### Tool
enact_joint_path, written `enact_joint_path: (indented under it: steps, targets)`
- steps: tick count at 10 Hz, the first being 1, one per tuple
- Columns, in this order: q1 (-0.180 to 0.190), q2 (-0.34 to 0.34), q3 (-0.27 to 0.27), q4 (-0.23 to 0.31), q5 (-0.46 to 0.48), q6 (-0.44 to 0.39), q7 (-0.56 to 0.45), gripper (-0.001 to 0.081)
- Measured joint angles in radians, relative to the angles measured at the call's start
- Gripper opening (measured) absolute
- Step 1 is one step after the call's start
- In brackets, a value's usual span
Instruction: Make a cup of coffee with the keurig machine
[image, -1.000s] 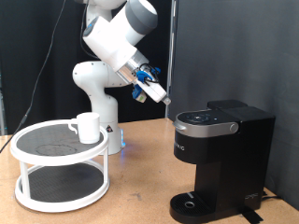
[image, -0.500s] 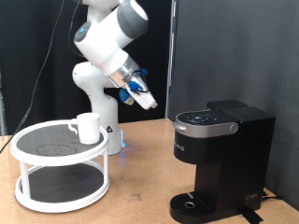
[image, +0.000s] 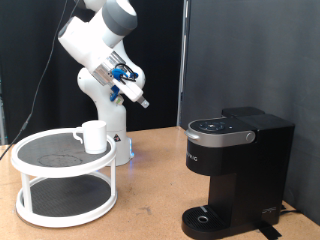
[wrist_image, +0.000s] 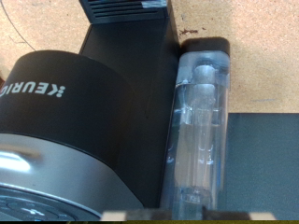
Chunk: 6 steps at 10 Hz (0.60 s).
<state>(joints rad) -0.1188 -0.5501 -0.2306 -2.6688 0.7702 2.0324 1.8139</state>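
Observation:
The white cup (image: 93, 136) stands upright on the top tier of a white round wire stand (image: 65, 178) at the exterior view's left. The black keurig machine (image: 235, 170) stands at the right with its lid down. Nothing sits on its drip tray (image: 207, 216). My gripper (image: 141, 100) hangs in the air between them, well above the table, up and to the right of the cup, with nothing seen in it. The wrist view looks down on the machine's top (wrist_image: 75, 112) and its clear water tank (wrist_image: 201, 121). My fingertips show there along the bottom edge.
The wooden table (image: 150, 200) carries the stand and the machine. My white arm base (image: 105, 95) stands behind the stand. A black curtain hangs at the back.
My arm has swung to the exterior view's left. The gripper moved from just beside the machine's top towards the space above the stand. Cup and machine have not moved.

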Motion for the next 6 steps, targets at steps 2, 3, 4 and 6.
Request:
enact_joint_path:
  steps: [2,3,4,6]
  targets:
    - [-0.006,-0.006,0.0,-0.006,-0.017,0.002,-0.001,0.0]
    - [-0.023,-0.017,-0.004,-0.011,-0.029,0.0,0.001,0.0]
    - [-0.046,-0.035,-0.017,-0.013,-0.047,-0.023,0.001,0.0]
    - [-0.095,-0.062,-0.063,0.002,-0.14,-0.158,0.002,0.0]
